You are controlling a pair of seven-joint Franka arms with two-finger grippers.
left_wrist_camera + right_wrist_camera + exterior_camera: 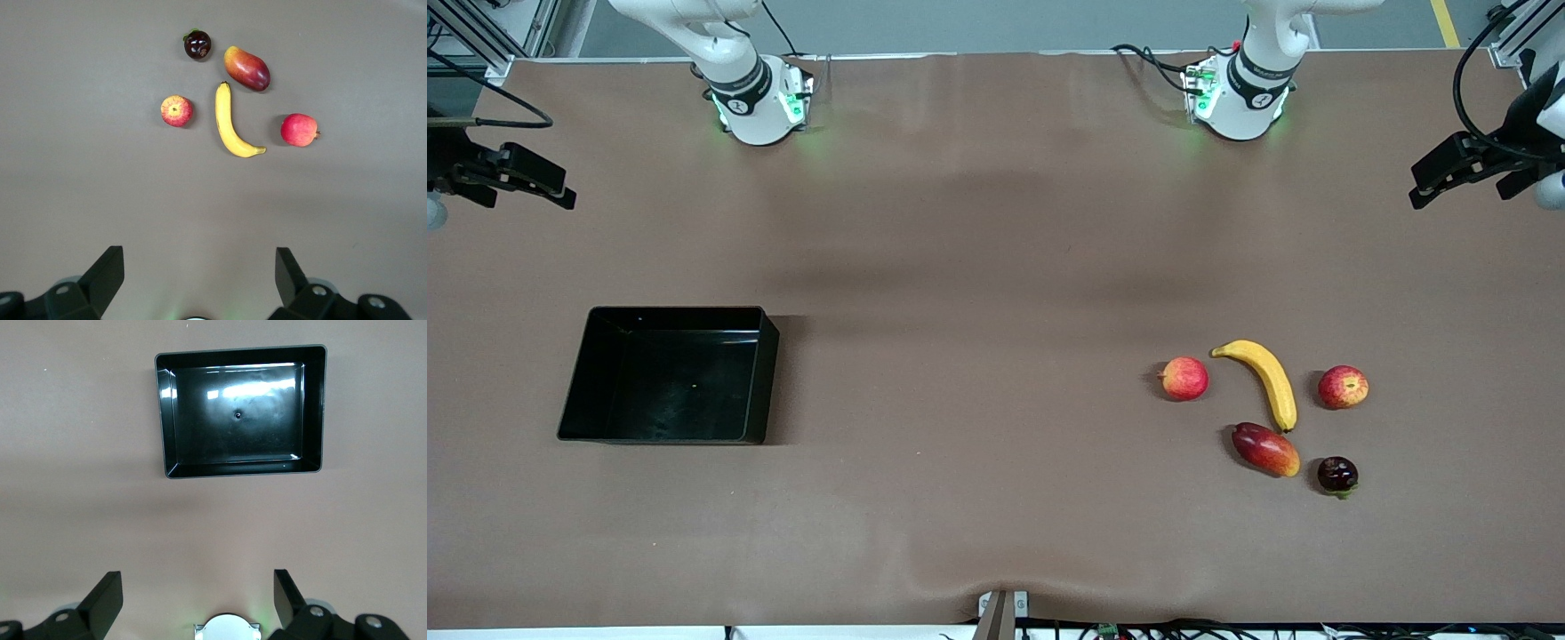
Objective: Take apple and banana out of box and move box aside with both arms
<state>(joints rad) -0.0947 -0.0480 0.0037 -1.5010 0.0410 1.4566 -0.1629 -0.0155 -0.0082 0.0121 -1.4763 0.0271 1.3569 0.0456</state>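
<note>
Now both arms wait, raised at the two ends of the brown table (996, 222); the left gripper (1427, 191) hangs over the edge at the left arm's end, its fingers (107, 270) spread wide and holding nothing; the right gripper (560, 191) hangs over the edge at the right arm's end, its fingers (107, 593) also spread wide and empty.

The black tray (769, 373) lies flat on the table toward the right arm's end, with nothing in it; the fruits lie in a group toward the left arm's end, well apart from the tray. The banana (1272, 380) is in the middle of the group; a red pomegranate (1184, 378) is beside it toward the tray, a red apple (1343, 387) beside it toward the left arm's end. Nearer to the front camera lie a red mango (1265, 449), just beside the banana's tip, and a dark purple mangosteen (1337, 475) near the mango; no fruit touches a gripper.
</note>
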